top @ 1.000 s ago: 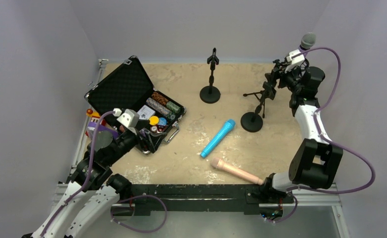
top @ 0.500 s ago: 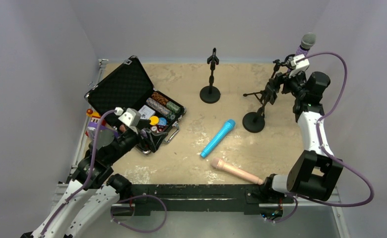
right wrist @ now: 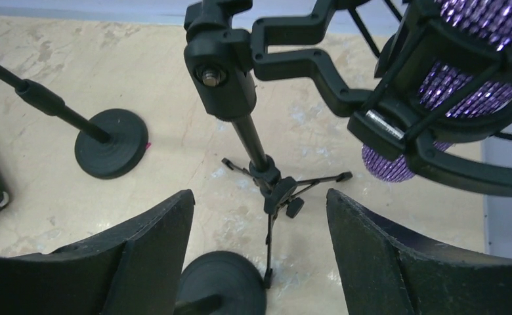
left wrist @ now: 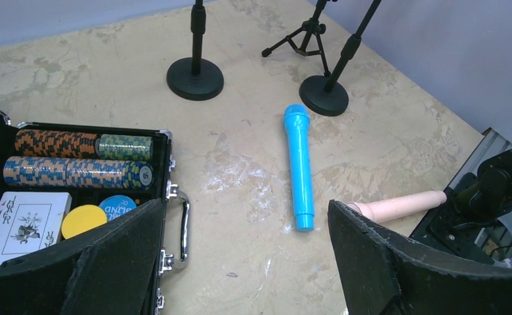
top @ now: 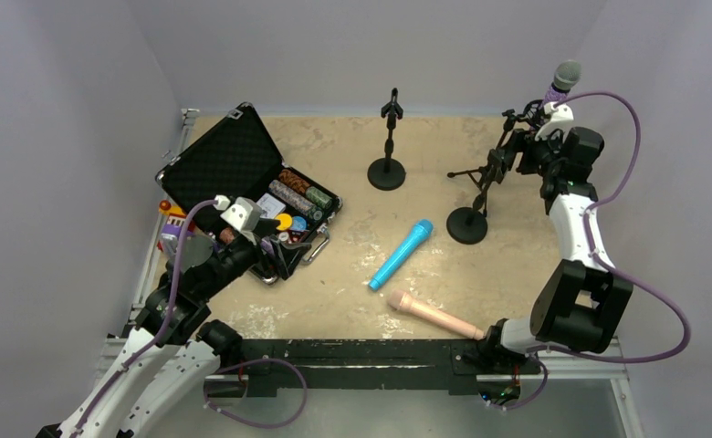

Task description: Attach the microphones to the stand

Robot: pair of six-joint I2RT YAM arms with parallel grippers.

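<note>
Right gripper [right wrist: 258,205] jaws parted, nothing held. Purple microphone [right wrist: 386,163] sits in the tripod stand's [right wrist: 250,141] cradle [right wrist: 319,59], close above its right finger. Left gripper [left wrist: 245,220] spread wide, empty. Blue microphone [left wrist: 299,170] lies on the table ahead between its fingers, pink microphone [left wrist: 404,205] just beyond its right finger.

right claw [right wrist: 258,203] a little lower beside the tripod stand [right wrist: 253,147] than before
</note>
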